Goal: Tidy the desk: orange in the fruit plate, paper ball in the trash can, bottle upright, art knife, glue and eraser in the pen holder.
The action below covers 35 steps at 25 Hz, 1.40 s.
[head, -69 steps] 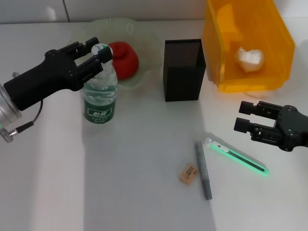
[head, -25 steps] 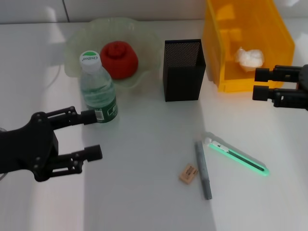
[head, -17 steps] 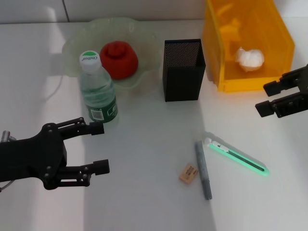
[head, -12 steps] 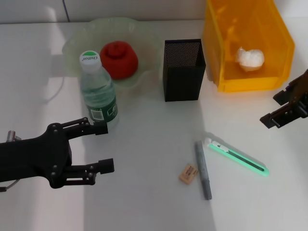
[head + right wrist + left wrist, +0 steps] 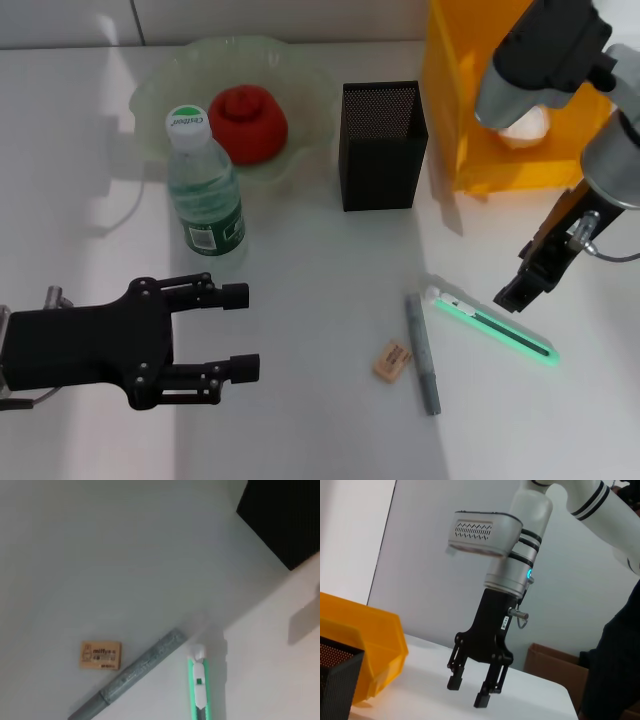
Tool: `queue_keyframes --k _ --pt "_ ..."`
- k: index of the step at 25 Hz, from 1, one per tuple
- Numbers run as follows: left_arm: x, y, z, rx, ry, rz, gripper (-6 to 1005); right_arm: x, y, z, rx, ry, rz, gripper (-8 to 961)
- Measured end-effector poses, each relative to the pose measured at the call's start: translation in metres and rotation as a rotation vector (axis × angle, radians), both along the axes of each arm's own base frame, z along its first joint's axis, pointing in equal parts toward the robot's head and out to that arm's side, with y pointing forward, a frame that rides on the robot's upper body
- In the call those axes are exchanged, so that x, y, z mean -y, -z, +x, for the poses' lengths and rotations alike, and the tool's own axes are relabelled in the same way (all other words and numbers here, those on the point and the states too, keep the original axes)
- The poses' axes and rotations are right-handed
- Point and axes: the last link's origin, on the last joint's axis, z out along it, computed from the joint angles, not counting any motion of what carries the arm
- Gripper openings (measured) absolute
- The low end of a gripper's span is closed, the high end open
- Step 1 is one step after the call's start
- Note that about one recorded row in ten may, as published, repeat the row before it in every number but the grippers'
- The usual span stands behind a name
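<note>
Hovering low over the white surface [image 5: 320, 280], the left end effector [image 5: 243, 332] spreads wide, near the upright clear bottle [image 5: 204, 190]; the right end effector [image 5: 512, 295] hangs over the green art knife [image 5: 492, 326]; left wrist view shows it [image 5: 469, 690] parted; right wrist view shows tan eraser [image 5: 101, 655], grey glue stick [image 5: 132, 675], knife [image 5: 197, 685].

- The right gripper [image 5: 520, 283] hangs over the table, fingers apart, pointing down.
- Just beneath it lies the green-edged art knife [image 5: 490, 325]; left of that, the grey glue stick [image 5: 421, 352], then the small tan eraser [image 5: 392, 361].
- Behind it stands the large translucent yellow-orange trash can [image 5: 470, 110]; to its far left, the black mesh pen holder [image 5: 380, 150].
</note>
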Motion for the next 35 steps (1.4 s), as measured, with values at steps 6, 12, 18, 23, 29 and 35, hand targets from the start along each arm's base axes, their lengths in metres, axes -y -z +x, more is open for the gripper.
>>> queue_keyframes --k 6,12,18,23,29,35 --pt "-0.001 0.001 -0.003 -0.012 -0.013 0.011 780 -0.006 0.028 0.005 0.01 -0.053 -0.009 640" --pt "-0.003 0.001 -0.008 -0.035 -0.037 0.031 780 -0.007 0.049 0.004 -0.045 -0.069 -0.026 629" --pt "-0.003 0.001 -0.009 -0.039 -0.043 0.035 781 -0.006 0.058 0.005 -0.031 -0.08 -0.038 618" --pt "-0.004 0.002 -0.009 -0.041 -0.046 0.038 781 -0.005 0.062 0.005 -0.023 -0.08 -0.037 420" --pt "-0.004 0.002 -0.009 -0.042 -0.049 0.039 780 -0.006 0.063 0.008 -0.022 -0.072 -0.032 425" --pt "-0.003 0.003 -0.009 -0.04 -0.05 0.039 780 -0.006 0.066 0.011 -0.018 -0.072 -0.034 426"
